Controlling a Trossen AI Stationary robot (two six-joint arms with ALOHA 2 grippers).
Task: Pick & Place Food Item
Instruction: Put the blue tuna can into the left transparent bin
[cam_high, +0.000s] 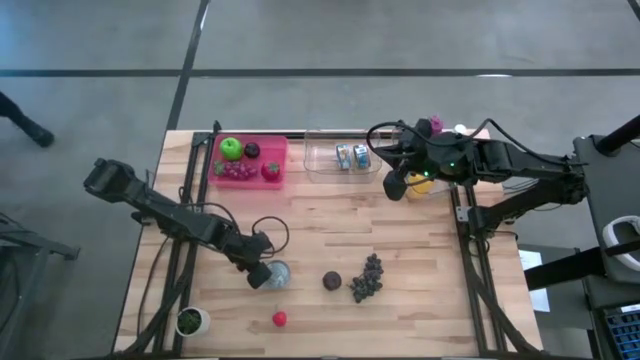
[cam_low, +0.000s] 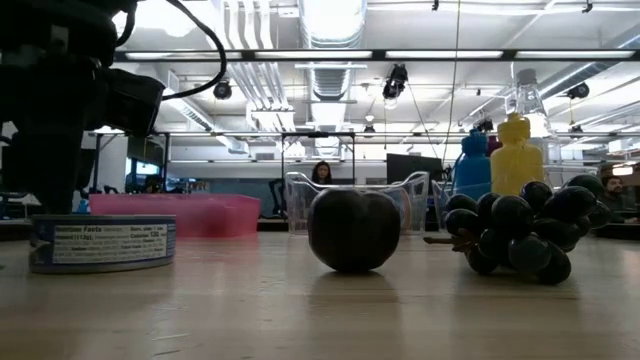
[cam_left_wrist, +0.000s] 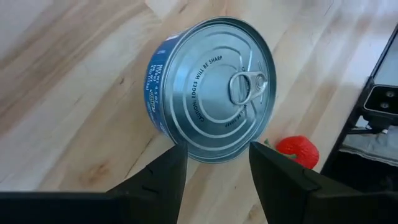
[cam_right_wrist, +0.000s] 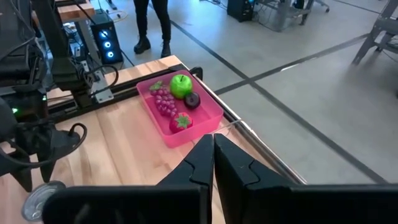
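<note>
A blue-labelled tin can stands upright on the wooden table, pull-tab lid up; it also shows in the left wrist view and the low view. My left gripper is open, just over the can's rim on the arm's side, one finger at each side of that rim. A dark plum and a bunch of dark grapes lie to the can's right, and a red strawberry lies nearer the front edge. My right gripper is shut and empty above the far right, as its wrist view shows. My left gripper comes at the can from above, slanting down, its fingertips beside the lid's rim. I cannot tell whether they touch it. The can rests flat on the table.
A pink tray at the far left holds a green apple, plum, grapes and strawberry. A clear container beside it holds two cans. Bottles stand at the far right. A small potted plant sits at the front left corner.
</note>
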